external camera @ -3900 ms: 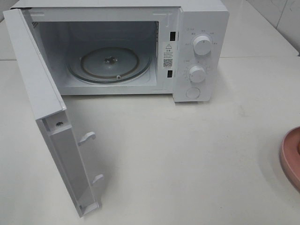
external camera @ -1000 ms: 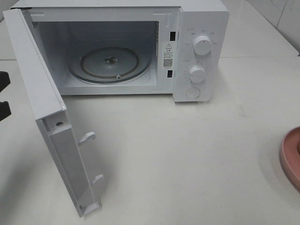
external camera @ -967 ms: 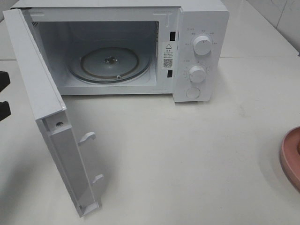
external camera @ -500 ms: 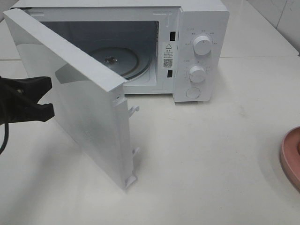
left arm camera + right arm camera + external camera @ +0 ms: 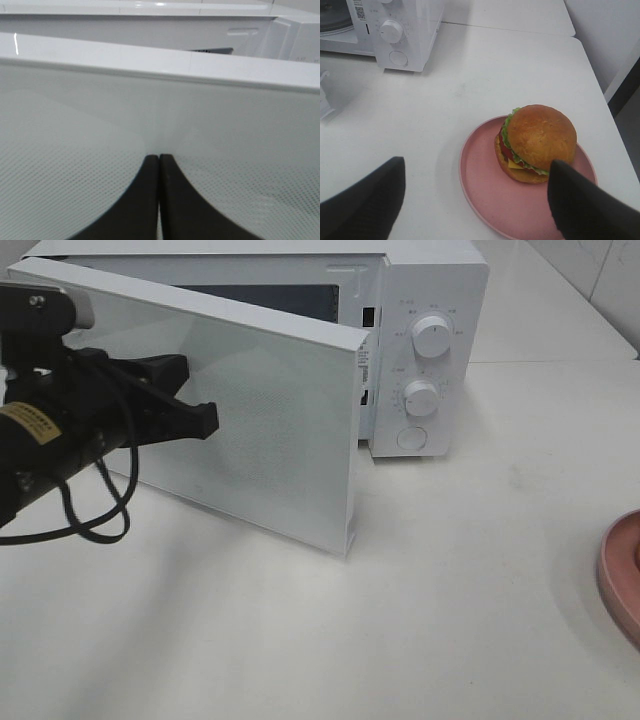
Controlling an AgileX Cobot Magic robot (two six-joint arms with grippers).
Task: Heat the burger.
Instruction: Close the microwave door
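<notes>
While the left gripper [image 5: 205,418] presses its closed jaws against the outer face of the microwave door [image 5: 270,420], the door stands partly swung toward the oven, yet the burger [image 5: 536,144] is not inside. It sits on the pink plate [image 5: 485,195] on the bench [image 5: 450,590], off to the right and well apart from the microwave [image 5: 425,340]. In the left wrist view the two dark fingertips [image 5: 150,200] lie pressed together with nothing between them, touching the dotted door glass.

What matters next is how the burger lies from the right gripper [image 5: 475,200]. Its jaws are spread wide and hold nothing, hanging above the near edge of the plate, with the burger ahead of them and nearer one finger than the other. The burger stands upright, its tall axis vertical, so a side grasp across the bun looks the likely approach. The right arm is plainly the nearer one; the left is busy at the door, across the bench.

As I judge it, the burger still has to go in, and a door this far closed would block the way to the turntable.
</notes>
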